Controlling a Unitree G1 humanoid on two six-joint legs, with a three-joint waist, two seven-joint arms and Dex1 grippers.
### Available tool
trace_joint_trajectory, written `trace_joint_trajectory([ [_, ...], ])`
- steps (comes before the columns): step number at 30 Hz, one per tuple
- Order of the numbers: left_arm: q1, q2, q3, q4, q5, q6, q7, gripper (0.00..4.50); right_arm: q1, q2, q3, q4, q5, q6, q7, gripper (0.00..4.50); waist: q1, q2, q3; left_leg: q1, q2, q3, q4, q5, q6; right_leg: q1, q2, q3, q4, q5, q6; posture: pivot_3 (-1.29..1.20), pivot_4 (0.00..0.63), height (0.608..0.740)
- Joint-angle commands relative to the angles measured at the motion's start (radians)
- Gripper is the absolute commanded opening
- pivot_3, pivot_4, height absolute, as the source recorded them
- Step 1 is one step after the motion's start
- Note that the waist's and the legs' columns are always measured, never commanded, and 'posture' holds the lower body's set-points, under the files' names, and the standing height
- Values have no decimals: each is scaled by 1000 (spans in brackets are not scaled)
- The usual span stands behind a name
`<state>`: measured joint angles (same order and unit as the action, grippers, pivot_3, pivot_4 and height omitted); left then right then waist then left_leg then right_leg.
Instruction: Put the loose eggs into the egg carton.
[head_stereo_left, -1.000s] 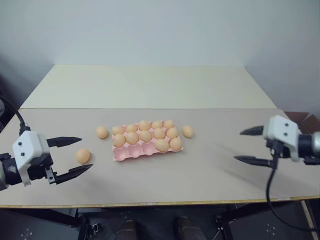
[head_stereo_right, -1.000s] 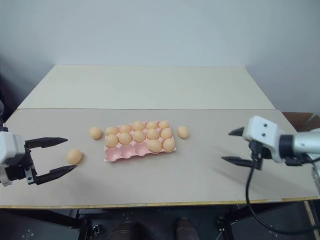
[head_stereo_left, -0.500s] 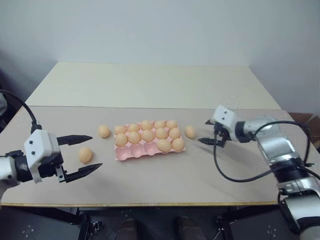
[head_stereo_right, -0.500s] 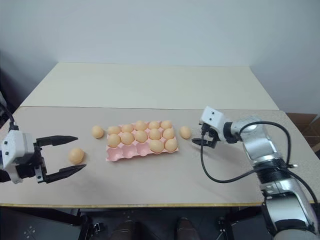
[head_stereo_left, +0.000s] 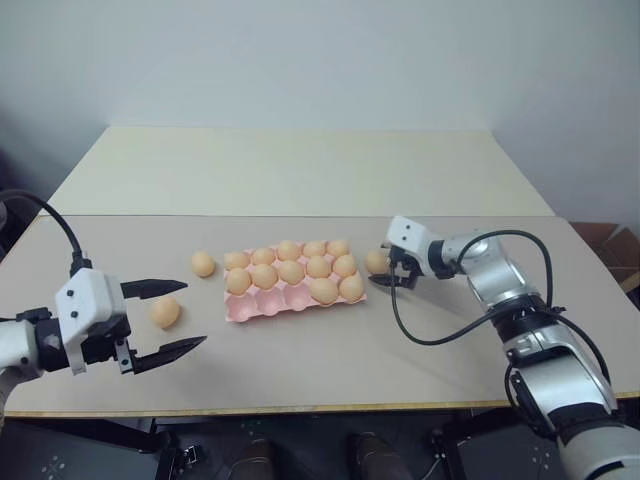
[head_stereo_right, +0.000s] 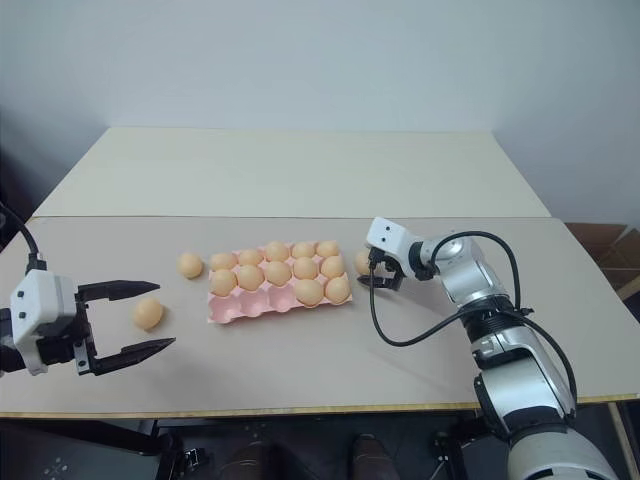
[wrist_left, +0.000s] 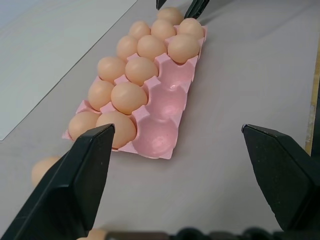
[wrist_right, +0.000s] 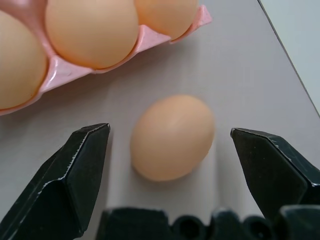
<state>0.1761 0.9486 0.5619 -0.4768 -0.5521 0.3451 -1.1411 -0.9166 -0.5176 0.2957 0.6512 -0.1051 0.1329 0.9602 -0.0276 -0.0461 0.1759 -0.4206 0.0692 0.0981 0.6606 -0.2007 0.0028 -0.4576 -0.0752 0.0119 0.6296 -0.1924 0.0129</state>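
Head views: your right gripper partly hides egg just beside egg carton right end, jaws wide, empty. Two loose eggs left of carton; open bench in front.

Left wrist view: your left gripper wide open, empty; three front cups vacant.

Right wrist view: egg lies between fingers, untouched; carton cut off.

Egg carton sits mid-desk, its near row holding three empty cups at its left. Two loose eggs lie left of the carton, one egg just right of it.
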Motion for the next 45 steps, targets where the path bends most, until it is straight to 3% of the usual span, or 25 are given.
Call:
trace_joint_trajectory([
  [1, -2, -1, -2, -33, -9, -2, 15, 4419, -41, 15, -25, 56, -10, -60, -33, 3909, 0, 0, 0, 0, 0, 0, 0, 0, 0, 0, 0, 0, 0, 1, 1, 0, 150, 740],
  [5, 3, -2, 6, -35, -12, -1, 17, 4419, -37, 8, -24, 62, -12, -92, -10, 2501, -2, 0, 0, -1, 0, 0, 0, 0, 0, 0, 0, 0, 0, 2, 2, 0, 150, 740],
  [7, 3, -1, 4, -27, 0, -10, 18, 4419, -32, 2, -28, 52, -17, -91, -21, 2103, -5, 0, 0, 0, 0, 0, 0, 0, 0, 0, 0, 0, 0, 2, 3, 0, 150, 740],
  [12, -16, 0, -9, -4, 16, -25, 26, 4419, -4, -38, -51, -40, -21, -63, -47, 2103, -10, 0, 0, 0, 0, 0, 0, 0, 0, 0, 0, 0, 0, 2, 2, 0, 150, 740],
  [16, -15, 2, 3, 18, 22, -38, 14, 4419, 29, -61, -100, -236, 18, 14, -44, 2103, -12, 0, 0, 0, 0, 0, 0, 0, 0, 0, 0, 0, 0, 2, 3, 0, 150, 740],
  [20, 14, 20, 28, 54, 50, -43, -3, 4419, 67, -6, -106, -495, 91, 142, -22, 2103, -22, 0, 0, 0, 1, 0, 0, 0, 0, -1, 0, 0, 1, 2, 3, 0, 150, 740],
  [23, 26, 42, 26, 74, 98, -42, 7, 4419, 95, 100, -76, -637, 134, 236, -59, 2103, -24, 0, 0, 2, 4, 0, -1, 0, 0, -1, 3, -1, 2, 1, 3, 0, 150, 740],
  [30, 58, 28, 65, 46, 91, -30, 8, 4419, 163, 187, 35, -727, 101, 265, -95, 2103, -5, 0, 0, 0, 6, 0, -1, 1, -2, -1, 3, -3, 0, 0, -6, 0, 150, 740],
  [35, 110, 14, 104, 24, 101, -26, 18, 4419, 203, 189, 95, -728, 94, 246, -71, 2103, -8, 0, 0, 0, 5, 1, -1, 1, -2, -2, 1, -3, 0, 0, -6, 0, 150, 740],
  [42, 121, 10, 111, 14, 100, -23, 29, 4419, 222, 197, 108, -748, 85, 219, -76, 4387, -10, 0, 0, 0, 6, 1, -1, 1, -2, -2, 2, -4, 1, -2, -4, 0, 150, 740],
  [45, 111, 13, 105, 20, 101, -25, 31, 4419, 204, 208, 104, -738, 79, 213, -93, 4450, -12, 0, 0, 0, 5, 1, -1, 1, -2, -2, 2, -4, 1, -1, -4, 0, 150, 740],
])
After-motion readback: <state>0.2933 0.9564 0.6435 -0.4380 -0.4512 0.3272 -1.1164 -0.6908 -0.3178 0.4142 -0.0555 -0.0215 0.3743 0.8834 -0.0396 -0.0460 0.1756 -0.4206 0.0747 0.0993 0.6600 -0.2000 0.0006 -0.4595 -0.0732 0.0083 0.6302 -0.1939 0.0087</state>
